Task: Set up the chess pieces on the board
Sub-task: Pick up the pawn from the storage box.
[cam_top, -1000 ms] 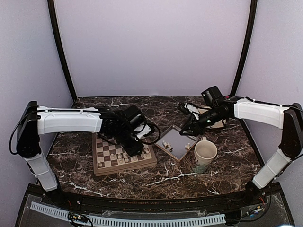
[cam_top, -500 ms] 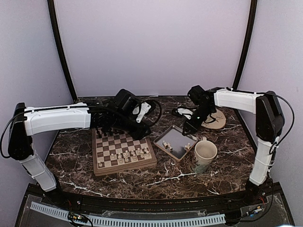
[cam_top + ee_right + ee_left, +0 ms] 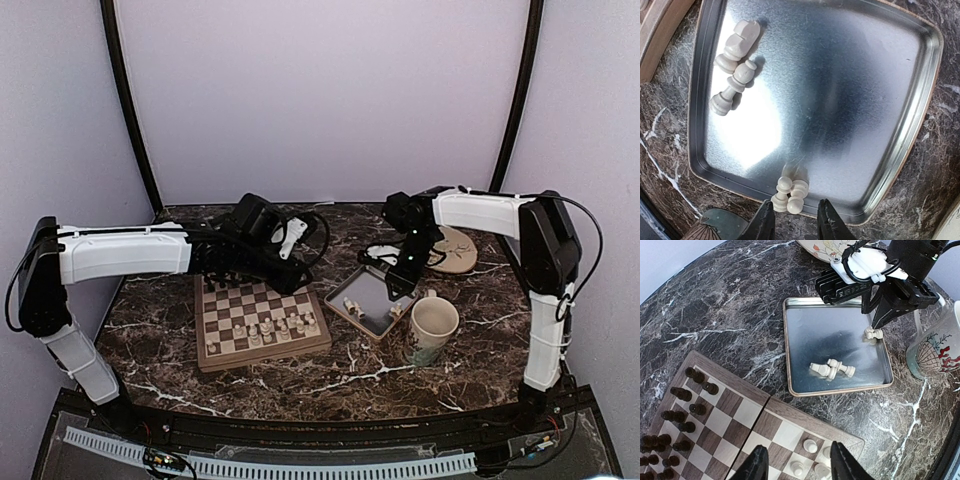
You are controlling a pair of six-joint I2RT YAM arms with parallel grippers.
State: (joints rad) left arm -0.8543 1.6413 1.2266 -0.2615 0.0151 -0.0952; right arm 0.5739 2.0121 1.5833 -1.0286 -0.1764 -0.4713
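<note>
Four chess pieces [image 3: 734, 85] in tray [image 3: 840, 100]; one board [image 3: 732, 402], one mug [image 3: 432, 325].

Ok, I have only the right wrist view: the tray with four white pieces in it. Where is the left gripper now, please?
Observer: The left gripper hangs open and empty above the board, at the edge beside the tray.
Operator: And are some pieces already standing on the board?
Observer: Yes, several white pieces stand on its near half.
</note>
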